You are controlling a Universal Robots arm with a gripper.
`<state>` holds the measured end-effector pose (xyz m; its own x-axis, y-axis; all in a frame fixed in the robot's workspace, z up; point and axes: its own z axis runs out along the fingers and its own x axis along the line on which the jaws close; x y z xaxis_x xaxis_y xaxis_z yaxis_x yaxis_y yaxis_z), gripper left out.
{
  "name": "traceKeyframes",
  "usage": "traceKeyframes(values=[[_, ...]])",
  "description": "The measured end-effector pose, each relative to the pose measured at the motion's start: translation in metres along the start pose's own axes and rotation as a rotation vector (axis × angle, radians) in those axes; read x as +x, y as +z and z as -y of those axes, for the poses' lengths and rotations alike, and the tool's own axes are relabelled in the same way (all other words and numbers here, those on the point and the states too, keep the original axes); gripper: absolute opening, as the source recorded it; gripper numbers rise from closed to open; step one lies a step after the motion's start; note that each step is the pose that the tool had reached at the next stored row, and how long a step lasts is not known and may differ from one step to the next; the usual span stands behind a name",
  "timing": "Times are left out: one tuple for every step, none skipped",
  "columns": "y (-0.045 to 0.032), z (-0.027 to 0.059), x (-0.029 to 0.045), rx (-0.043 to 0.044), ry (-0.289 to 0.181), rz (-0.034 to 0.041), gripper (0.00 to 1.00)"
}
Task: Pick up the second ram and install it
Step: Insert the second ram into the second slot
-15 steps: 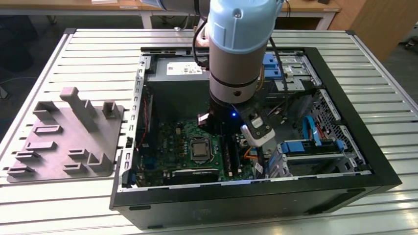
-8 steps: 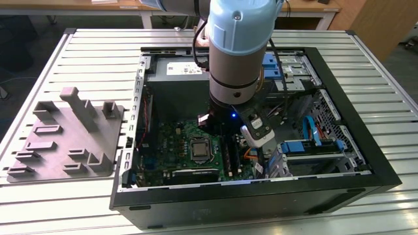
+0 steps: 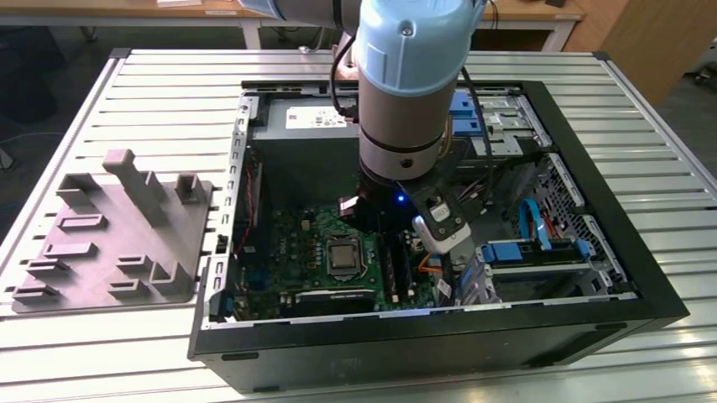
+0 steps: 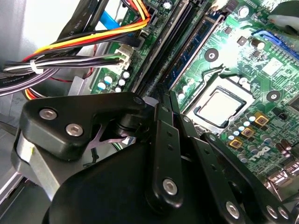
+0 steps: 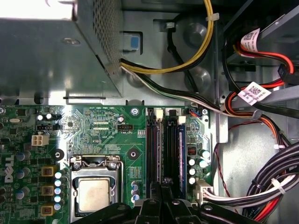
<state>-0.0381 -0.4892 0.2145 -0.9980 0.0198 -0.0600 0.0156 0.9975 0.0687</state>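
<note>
Black gripper (image 4: 169, 100) fingers are seen pressed together over the memory slots (image 5: 164, 149), at three o'clock of the processor (image 5: 94, 193).

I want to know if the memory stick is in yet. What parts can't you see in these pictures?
- The hand: in both wrist views its fingertips press together over the slots, covering their near end.
- The second ram: a bluish strip stands in one slot in the first wrist view; whether it is clicked in cannot be told.
- In the exterior view, the arm blocks the far end of the slots.
- The motherboard runs off the picture's edges in both wrist views.
</note>
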Motion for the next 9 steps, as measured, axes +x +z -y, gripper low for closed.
traceKeyframes(values=[[0.0004, 0.0, 0.0, -0.0001, 0.0, 0.0001, 0.12], [0.0006, 0.0001, 0.0, 0.0001, 0.0, 0.0, 0.12], [0.0006, 0.0001, 0.0, 0.0002, 0.0, -0.0001, 0.12], [0.0006, 0.0001, 0.0, 0.0002, 0.0, -0.0001, 0.12], [0.0007, 0.0, 0.0, 0.0001, 0.0, 0.0, 0.12], [0.0008, 0.0, 0.0, 0.0, 0.0, 0.0, 0.12], [0.0012, 0.0001, 0.0001, -0.0001, 0.0, 0.0, 0.12], [0.0017, 0.0001, 0.0001, -0.0001, 0.0, 0.0001, 0.12], [0.0018, 0.0002, 0.0001, 0.0002, 0.0, -0.0001, 0.12]])
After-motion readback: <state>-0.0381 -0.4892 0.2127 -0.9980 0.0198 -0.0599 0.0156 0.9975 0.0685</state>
